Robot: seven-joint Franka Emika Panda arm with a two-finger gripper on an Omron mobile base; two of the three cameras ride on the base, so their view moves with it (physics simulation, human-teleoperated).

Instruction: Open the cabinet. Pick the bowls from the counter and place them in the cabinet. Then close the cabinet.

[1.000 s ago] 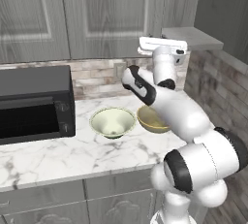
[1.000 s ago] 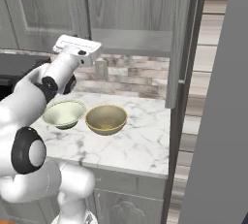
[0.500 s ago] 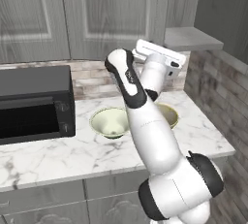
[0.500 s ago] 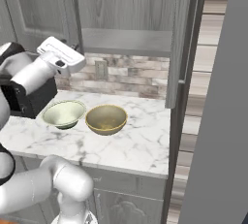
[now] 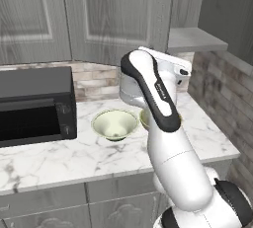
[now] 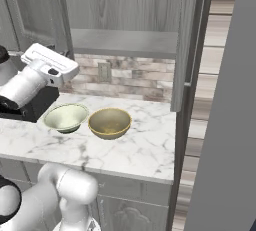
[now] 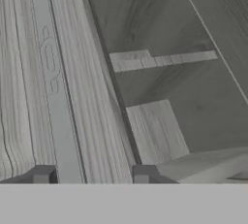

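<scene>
Two bowls are sitting side by side on the counter (image 6: pixel 150 150) under the cabinet (image 6: pixel 125 10): the cream bowl (image 6: pixel 65 116) nearer the microwave (image 5: pixel 34 104), the tan bowl (image 6: pixel 109 122) toward the wide-open door (image 6: pixel 187 45). The gripper (image 7: pixel 92 173) is pointing at grey wood-grain panels, fingertips (image 7: pixel 42 174) standing apart with the cabinet door's handle between them. The cabinet's shelf (image 6: pixel 125 42) is lying bare.

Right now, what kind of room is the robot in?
A kitchen, a rendered one. There is a marble counter with two bowls on it, a black microwave beside them, and a grey wall cabinet above with one door wide open and the other partly open.
</scene>
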